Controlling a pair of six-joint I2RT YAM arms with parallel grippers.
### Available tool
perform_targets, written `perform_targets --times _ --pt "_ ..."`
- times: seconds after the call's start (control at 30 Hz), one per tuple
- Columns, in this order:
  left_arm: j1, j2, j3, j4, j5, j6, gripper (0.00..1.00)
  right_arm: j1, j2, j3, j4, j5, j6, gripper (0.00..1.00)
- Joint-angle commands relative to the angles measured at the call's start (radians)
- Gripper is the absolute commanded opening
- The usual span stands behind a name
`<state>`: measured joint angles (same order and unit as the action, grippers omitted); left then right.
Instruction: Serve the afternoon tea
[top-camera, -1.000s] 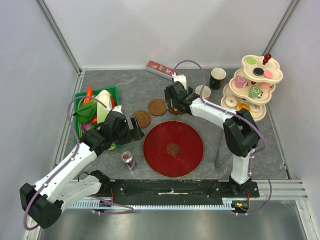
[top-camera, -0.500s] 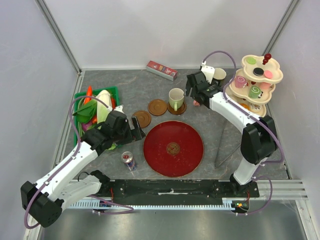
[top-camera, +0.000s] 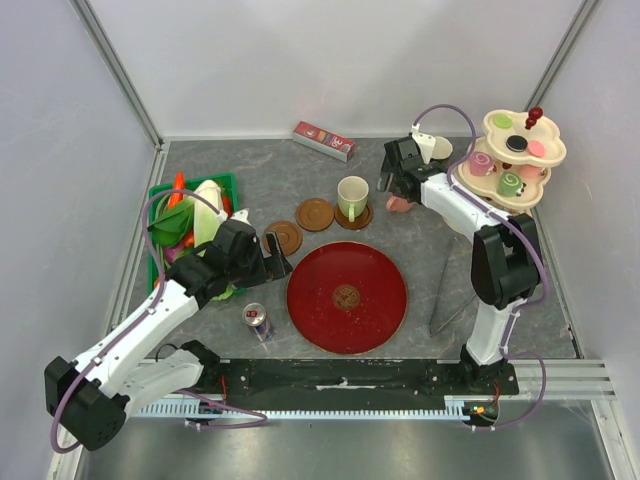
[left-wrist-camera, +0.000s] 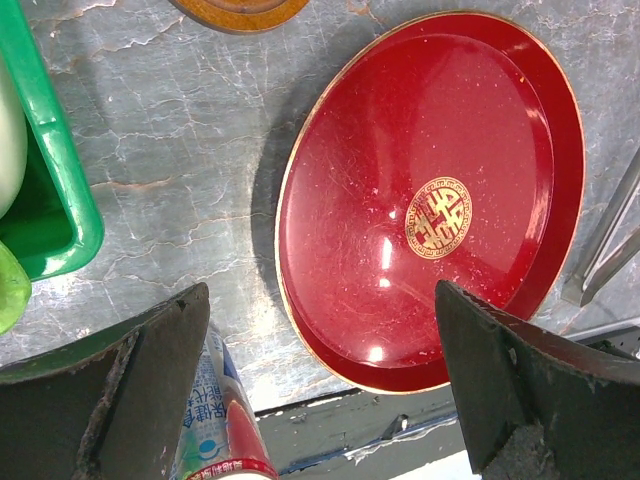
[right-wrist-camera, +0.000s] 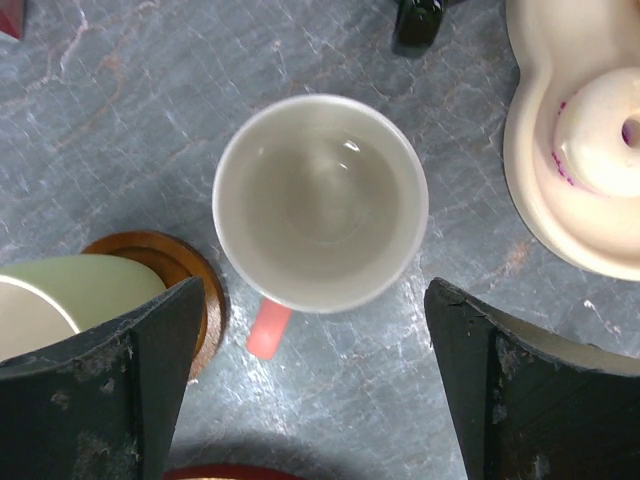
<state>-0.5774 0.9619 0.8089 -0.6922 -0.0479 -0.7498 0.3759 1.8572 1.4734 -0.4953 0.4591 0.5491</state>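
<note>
Right claw (right-wrist-camera: 316, 340) newly over mug (right-wrist-camera: 320, 200) (can (left-wrist-camera: 215, 420) text unreadable)

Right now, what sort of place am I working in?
Probably a lab test cell staged for tea: white panel walls in aluminium frame, grey tabletop, cream three-tier stand of toy pastries.

- Red plate (left-wrist-camera: 400, 120): a round gold medallion (left-wrist-camera: 438, 217) at its centre, an ornamental character-like sign.
- Drink can (left-wrist-camera: 220, 420), at 8 o'clock from the plate: blue East Asian characters, too blurred to read.
- Red box (top-camera: 323, 140), at the table's 12 o'clock: print too small to read.
</note>
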Motion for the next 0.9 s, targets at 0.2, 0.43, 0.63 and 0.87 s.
perform_targets --times 0.2,0.43,0.63,0.87 --pt "0.005 -0.018 0.026 0.03 -0.001 0.04 0.99 -0.025 0.091 0.119 -0.003 0.006 -0.02 0.98" --pt "0.004 -0.046 0.036 0.019 -0.006 0.049 1.0 -0.04 0.157 0.183 -0.006 0.024 -0.015 0.98" --pt "0.004 -0.055 0.044 0.011 -0.015 0.064 0.99 -0.065 0.221 0.246 -0.034 -0.025 -0.011 0.98" --pt "0.005 -0.054 0.055 0.003 -0.023 0.072 0.99 -0.071 0.244 0.272 -0.049 -0.062 -0.029 0.89"
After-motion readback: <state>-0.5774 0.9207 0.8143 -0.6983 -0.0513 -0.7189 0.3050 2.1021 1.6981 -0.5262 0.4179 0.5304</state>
